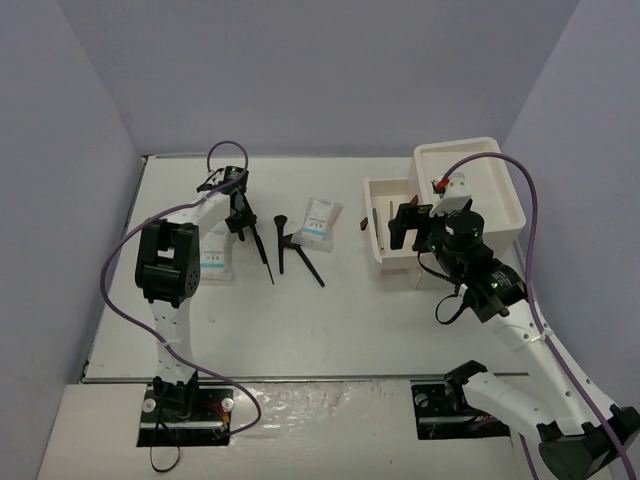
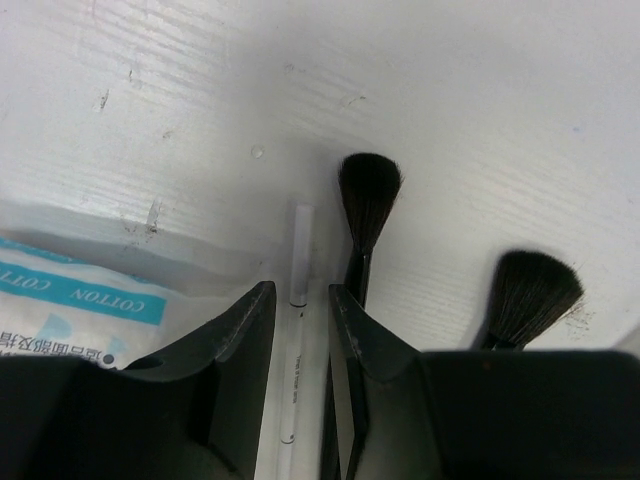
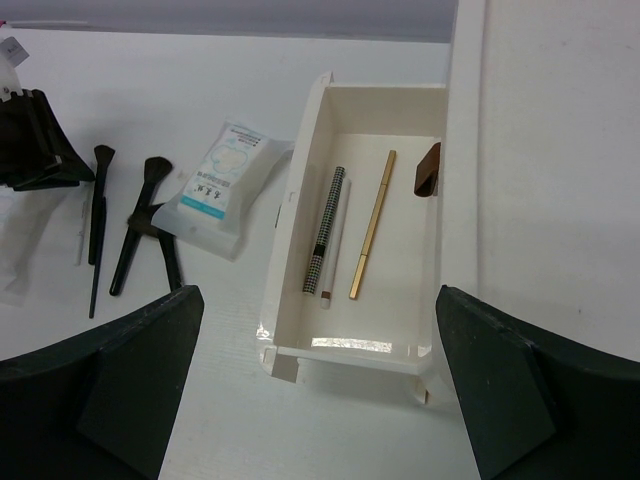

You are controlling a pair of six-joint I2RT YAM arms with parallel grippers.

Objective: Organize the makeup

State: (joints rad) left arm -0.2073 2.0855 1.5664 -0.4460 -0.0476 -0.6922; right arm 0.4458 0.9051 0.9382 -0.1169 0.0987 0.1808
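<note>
My left gripper (image 1: 240, 222) is low over the table and open, its jaws either side of a thin white pencil (image 2: 300, 262) without touching it. Two black brushes (image 2: 368, 190) (image 2: 530, 288) lie just right of it, and a white packet with blue print (image 2: 85, 290) lies left. A second packet (image 1: 318, 220) lies mid-table. My right gripper (image 1: 408, 228) is wide open and empty above the open white drawer (image 3: 288, 230). The drawer holds a checkered pencil (image 3: 326, 228), a white stick beside it and a gold pencil (image 3: 372, 224).
The big white box (image 1: 470, 190) stands at the back right, with the drawer pulled out to its left and a brown knob (image 3: 428, 170) on the drawer. Several black brushes (image 1: 300, 255) lie between the two packets.
</note>
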